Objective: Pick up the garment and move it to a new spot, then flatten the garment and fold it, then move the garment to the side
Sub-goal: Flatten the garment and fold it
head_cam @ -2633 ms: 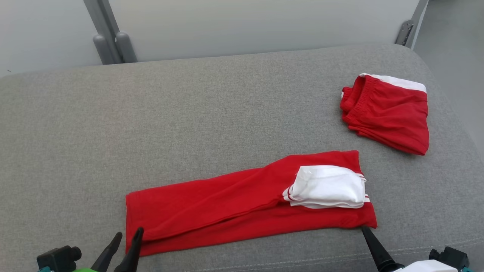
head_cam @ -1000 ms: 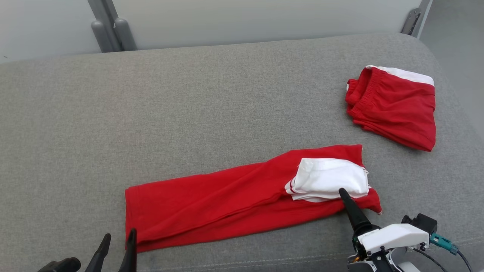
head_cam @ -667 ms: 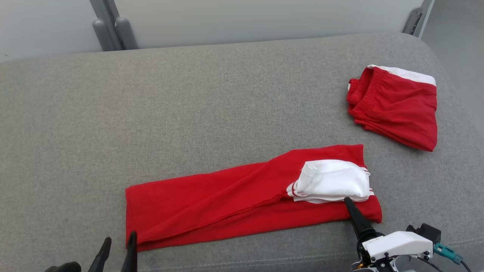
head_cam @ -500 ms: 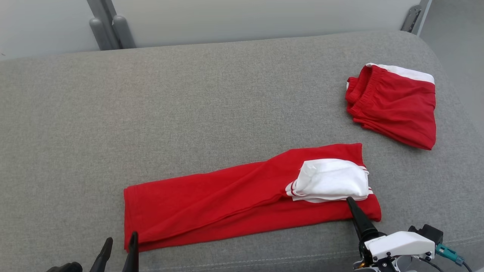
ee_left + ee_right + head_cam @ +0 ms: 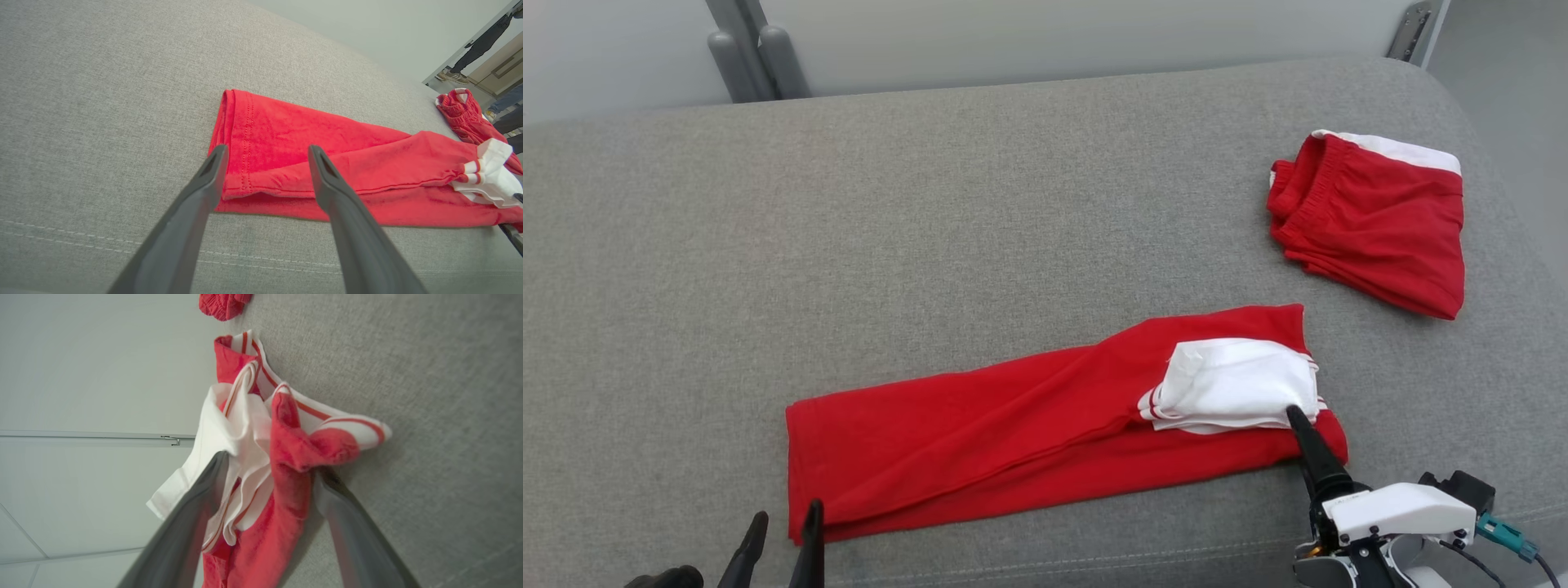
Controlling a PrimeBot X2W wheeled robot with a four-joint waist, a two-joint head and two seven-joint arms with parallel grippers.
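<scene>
Grey sofa cushion (image 5: 1013, 204) is carrying the folded red garment (image 5: 980, 425) near its front edge, where I am holding my left gripper (image 5: 267, 149) wide open astride the hemmed corner and my right gripper (image 5: 271, 463) wide open around the bunched white-cuffed end (image 5: 1233, 384).

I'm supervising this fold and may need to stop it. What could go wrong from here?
1. The right gripper stands open around bunched red and white layers at the end of the garment; closing may catch only some, letting the white part slip loose.
2. The left gripper is open at the near corner of the hem, so it might pinch just the top layer and lift unevenly.
</scene>
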